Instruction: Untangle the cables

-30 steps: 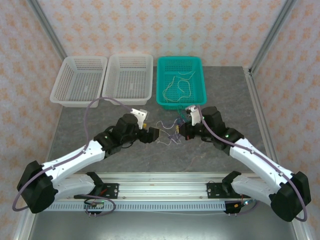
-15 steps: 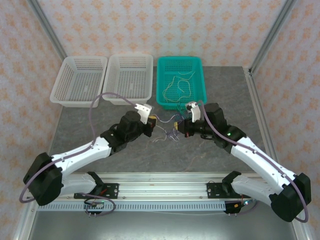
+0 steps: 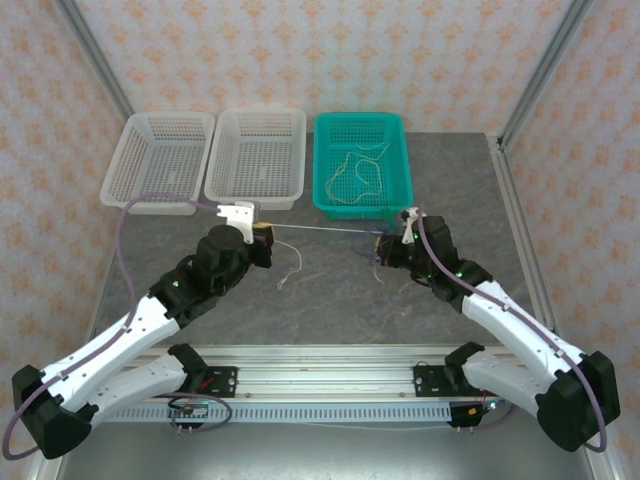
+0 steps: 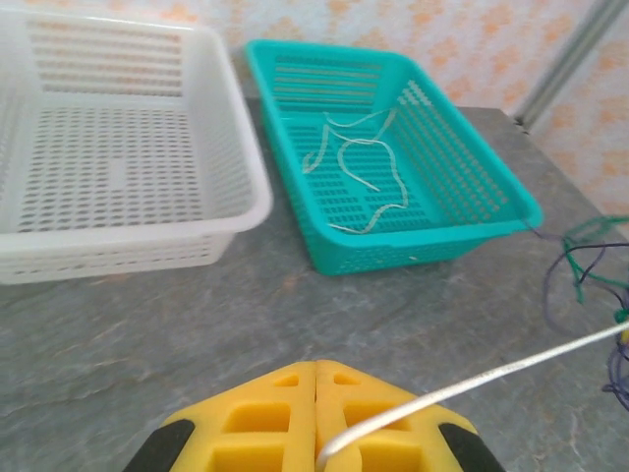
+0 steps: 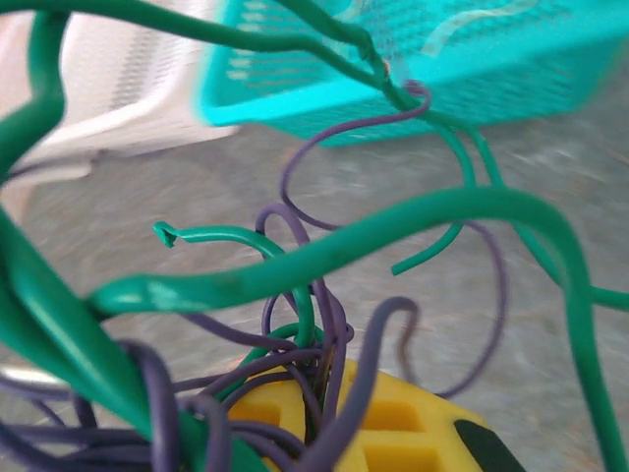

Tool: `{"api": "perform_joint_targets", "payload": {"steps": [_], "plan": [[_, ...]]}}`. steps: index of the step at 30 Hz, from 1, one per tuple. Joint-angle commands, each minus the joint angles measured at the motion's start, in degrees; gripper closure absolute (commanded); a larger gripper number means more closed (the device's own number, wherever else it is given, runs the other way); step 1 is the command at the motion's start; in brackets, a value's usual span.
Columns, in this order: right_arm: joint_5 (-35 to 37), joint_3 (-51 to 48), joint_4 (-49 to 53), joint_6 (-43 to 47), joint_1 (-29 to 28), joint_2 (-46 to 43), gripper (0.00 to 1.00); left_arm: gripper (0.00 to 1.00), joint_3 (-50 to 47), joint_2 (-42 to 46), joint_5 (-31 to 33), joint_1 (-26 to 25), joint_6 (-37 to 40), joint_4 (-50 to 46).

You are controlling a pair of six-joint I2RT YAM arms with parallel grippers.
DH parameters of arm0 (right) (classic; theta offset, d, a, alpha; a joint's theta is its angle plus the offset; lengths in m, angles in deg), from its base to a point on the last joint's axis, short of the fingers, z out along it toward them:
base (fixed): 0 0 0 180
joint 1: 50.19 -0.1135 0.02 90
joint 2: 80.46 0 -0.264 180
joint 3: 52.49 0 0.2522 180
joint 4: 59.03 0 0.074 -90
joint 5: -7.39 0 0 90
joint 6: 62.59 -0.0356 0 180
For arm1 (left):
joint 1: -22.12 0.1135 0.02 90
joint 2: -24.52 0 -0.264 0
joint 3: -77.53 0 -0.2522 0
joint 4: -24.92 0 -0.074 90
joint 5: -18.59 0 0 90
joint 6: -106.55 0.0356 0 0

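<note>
We grip the cream-white cable (image 3: 320, 232) in our closed left gripper (image 4: 316, 382), stretched taut across to the purple-and-green cable clump (image 5: 314, 334) pinched in our closed right gripper (image 3: 385, 244). A hard pull may cinch the knot tighter, or the thin cable may slip free

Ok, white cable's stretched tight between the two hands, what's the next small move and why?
Probably draw the left hand slightly leftward, away from the right hand. It is shut on the white cable, which runs taut into the purple and green clump the right hand grips, so a short pull may slide it free. Go gently: the far end is hidden in the clump.
</note>
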Motion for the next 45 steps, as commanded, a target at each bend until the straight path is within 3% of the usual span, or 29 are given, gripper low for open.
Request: {"api": "perform_joint_targets", "payload": {"steps": [1,5,9,10,13,20,23,24,29,36,41,45], "plan": [[15.8,-4.5,10.1,-9.4,8.4,-0.1,0.89,1.0,5.0,3.8,15.5,5.5,-5.9,-7.6],[12.9,-7.0,9.2,-10.0,11.3,-0.2,0.84,1.0,6.1,3.7,12.9,6.6,-6.1,-8.0],[14.8,-7.8,10.4,-12.3,11.9,1.0,0.61,1.0,6.7,3.4,11.5,6.9,-6.7,-8.4],[16.0,-7.7,11.3,-13.5,12.3,1.5,0.51,1.0,6.9,3.4,11.3,7.0,-6.9,-8.5],[16.7,-7.2,12.7,-16.2,14.0,3.2,0.48,1.0,7.5,3.0,9.9,7.2,-6.8,-8.9],[4.0,-4.4,8.7,-11.4,14.0,-2.1,0.28,1.0,10.1,0.2,1.1,7.3,-3.6,-8.3],[-1.2,-2.4,6.2,-10.0,13.8,-8.8,0.04,1.0,11.2,-1.0,-2.6,7.2,-2.2,-8.5],[-2.8,-1.4,5.1,-9.4,13.6,-10.9,0.0,1.0,11.7,-1.5,-4.0,7.2,-1.7,-8.6],[-9.9,6.0,1.1,-7.4,11.2,-13.1,0.01,1.0,13.0,-3.5,-10.1,7.2,-0.3,-8.2],[-23.5,11.8,-18.7,0.0,-0.3,-2.5,0.02,1.0,12.3,-5.8,-15.5,7.1,-2.2,-3.7],[-24.1,17.3,-20.7,10.8,-10.8,5.8,0.09,1.0,12.5,-7.1,-18.5,6.9,-3.1,-2.3],[-24.3,18.9,-25.4,14.8,-14.9,11.1,0.16,1.0,12.5,-7.9,-19.0,6.5,-3.0,-1.9]]}}
